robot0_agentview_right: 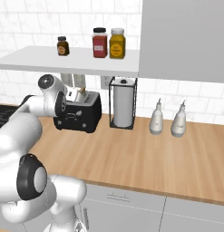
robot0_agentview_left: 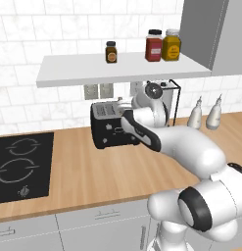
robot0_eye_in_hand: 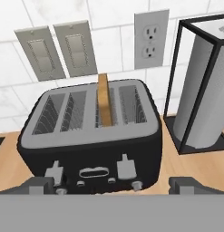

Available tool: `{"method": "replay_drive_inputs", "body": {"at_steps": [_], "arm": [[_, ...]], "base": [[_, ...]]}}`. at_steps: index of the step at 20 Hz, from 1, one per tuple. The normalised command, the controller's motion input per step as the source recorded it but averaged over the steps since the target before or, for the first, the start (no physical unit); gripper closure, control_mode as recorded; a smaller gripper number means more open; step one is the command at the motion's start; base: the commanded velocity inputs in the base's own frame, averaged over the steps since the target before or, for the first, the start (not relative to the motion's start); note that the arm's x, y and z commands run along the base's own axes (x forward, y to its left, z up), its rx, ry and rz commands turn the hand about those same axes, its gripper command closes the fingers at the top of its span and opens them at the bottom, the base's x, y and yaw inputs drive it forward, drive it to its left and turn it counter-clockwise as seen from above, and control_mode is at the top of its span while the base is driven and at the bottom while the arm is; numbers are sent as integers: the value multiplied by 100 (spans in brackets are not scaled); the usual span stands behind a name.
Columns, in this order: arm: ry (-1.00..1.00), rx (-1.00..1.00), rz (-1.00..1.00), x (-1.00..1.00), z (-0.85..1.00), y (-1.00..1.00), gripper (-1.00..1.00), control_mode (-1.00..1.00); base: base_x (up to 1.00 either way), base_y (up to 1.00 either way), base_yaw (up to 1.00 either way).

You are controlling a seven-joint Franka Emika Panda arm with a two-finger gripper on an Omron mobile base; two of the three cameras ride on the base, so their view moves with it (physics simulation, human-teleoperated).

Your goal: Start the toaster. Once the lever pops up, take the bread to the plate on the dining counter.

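The black toaster (robot0_eye_in_hand: 88,145) stands on the wood worktop against the tiled wall, also seen at the toaster (robot0_agentview_left: 110,126) and the toaster (robot0_agentview_right: 78,117). The bread (robot0_eye_in_hand: 103,100), a tan slice seen edge-on, stands upright in a middle slot with its top above the silver rim. Two grey levers (robot0_eye_in_hand: 125,166) stick out low on the toaster's front. My gripper (robot0_eye_in_hand: 114,186) hovers open just in front of that face, one fingertip off each lower corner, with nothing between them. The plate and the dining counter are out of view.
A paper towel roll in a black wire frame (robot0_agentview_right: 123,108) stands right of the toaster, then two white bottles (robot0_agentview_right: 157,118). A shelf (robot0_agentview_left: 122,69) with jars hangs above it. A black cooktop (robot0_agentview_left: 20,167) lies to the left. Outlets (robot0_eye_in_hand: 152,40) are on the wall.
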Motion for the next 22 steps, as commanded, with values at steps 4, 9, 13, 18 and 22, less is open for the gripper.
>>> {"method": "replay_drive_inputs", "body": {"at_steps": [4, 9, 13, 18, 22], "arm": [[1, -1, 0, 0, 0, 21, -100, -100], [0, -2, 0, 6, 0, 12, -100, -100], [-5, -2, 0, 11, 0, 0, -100, -100], [-16, -2, 0, 4, -8, 0, -100, -100], [-7, -1, 0, 2, -7, 0, -100, -100]], "base": [[0, 0, 0], [0, 0, 0], [0, 0, 0], [0, 0, 0], [0, 0, 0]]}}
